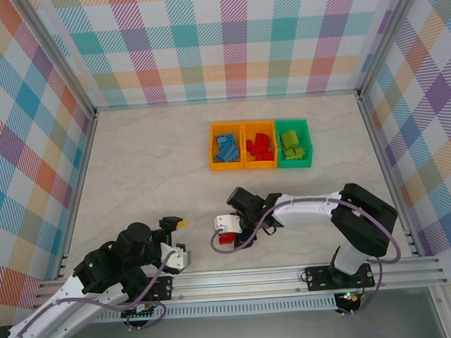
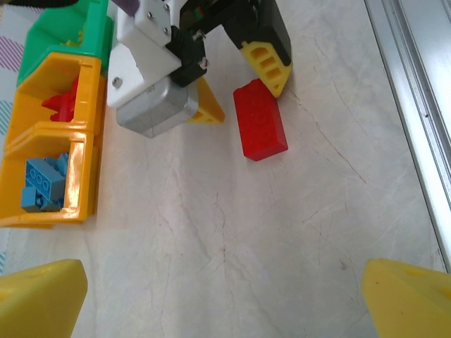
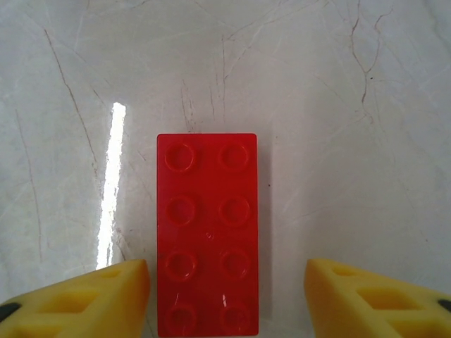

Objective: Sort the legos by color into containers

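red brick (image 3: 207, 232): 2x4, studs up, flat on the table (image 1: 150, 165). It sits near the front edge, between the two arms, well apart from the bins.
right gripper (image 3: 225, 299): low over the red brick, jaws spread wider than it, straddling its near end across the short side. Not clamped. There's a clear gap on one side; the other finger is just beside the brick's edge, can't tell if it touches.
right arm, top view: extends left along the front of the table, with the gripper over the red brick.
containers (image 1: 258, 124): three bins joined in a row, mid-table toward the back. Left to right: orange, orange, green.
left orange bin: blue bricks (image 1: 226, 147).
middle orange bin: red bricks (image 1: 260, 146).
green bin: lime bricks (image 1: 291, 144).
left gripper (image 2: 225, 299): near the front edge, just left of the right gripper, apart from the red brick. Jaws are wide apart with bare table between them. Its wrist cam looks across at the red brick, the right gripper and the bins.
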### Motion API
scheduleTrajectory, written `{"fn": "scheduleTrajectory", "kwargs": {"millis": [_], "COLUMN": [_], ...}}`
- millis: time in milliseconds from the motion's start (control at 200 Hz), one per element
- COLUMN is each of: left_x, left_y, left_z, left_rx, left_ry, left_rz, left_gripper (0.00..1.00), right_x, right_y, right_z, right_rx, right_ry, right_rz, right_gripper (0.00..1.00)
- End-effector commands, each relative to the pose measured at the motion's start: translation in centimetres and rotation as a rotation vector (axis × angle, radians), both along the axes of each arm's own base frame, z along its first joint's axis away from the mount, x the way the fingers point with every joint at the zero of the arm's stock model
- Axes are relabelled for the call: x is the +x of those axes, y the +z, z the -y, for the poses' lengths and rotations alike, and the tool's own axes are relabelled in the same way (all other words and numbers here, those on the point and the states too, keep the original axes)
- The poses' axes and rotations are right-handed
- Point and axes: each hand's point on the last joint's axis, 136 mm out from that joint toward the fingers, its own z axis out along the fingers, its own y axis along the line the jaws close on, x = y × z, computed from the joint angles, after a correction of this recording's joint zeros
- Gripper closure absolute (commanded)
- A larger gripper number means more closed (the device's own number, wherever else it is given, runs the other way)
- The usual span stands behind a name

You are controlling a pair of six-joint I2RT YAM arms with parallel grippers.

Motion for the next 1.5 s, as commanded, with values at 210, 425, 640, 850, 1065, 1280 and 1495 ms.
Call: {"fn": "scheduleTrajectory", "kwargs": {"millis": [210,425,640,850,1065,1280,1495], "left_x": [0.3,0.6,1.5,4.5,10.3,15.9,19.1], "left_y": [-0.3,0.9,6.2,11.8,14.8,13.8,12.0], "left_z": [1.0,1.9,3.8,7.7,10.8,12.1,11.0], "left_rx": [-0.023,-0.097,-0.283,-0.505,-0.72,-0.761,-0.724], "left_ry": [-0.029,-0.024,-0.015,0.072,0.277,0.583,0.923], "left_rz": [0.011,0.019,0.041,-0.086,-0.165,-0.316,-0.455], "left_gripper": [0.0,0.0,0.0,0.0,0.0,0.0,0.0], "right_x": [-0.3,0.1,4.5,12.7,19.5,25.6,30.4], "right_y": [0.0,2.5,8.4,13.6,14.6,13.4,12.4], "right_z": [-0.3,-0.8,-0.1,4.5,9.3,11.2,11.4], "right_rx": [0.006,0.12,0.335,0.489,0.515,0.437,0.355], "right_ry": [0.04,0.019,-0.21,-0.659,-1.04,-1.23,-1.332], "right_rz": [0.017,0.081,0.155,0.113,0.031,0.015,-0.04], "right_gripper": [0.62,0.76,0.74,0.73,0.71,0.68,0.59]}}
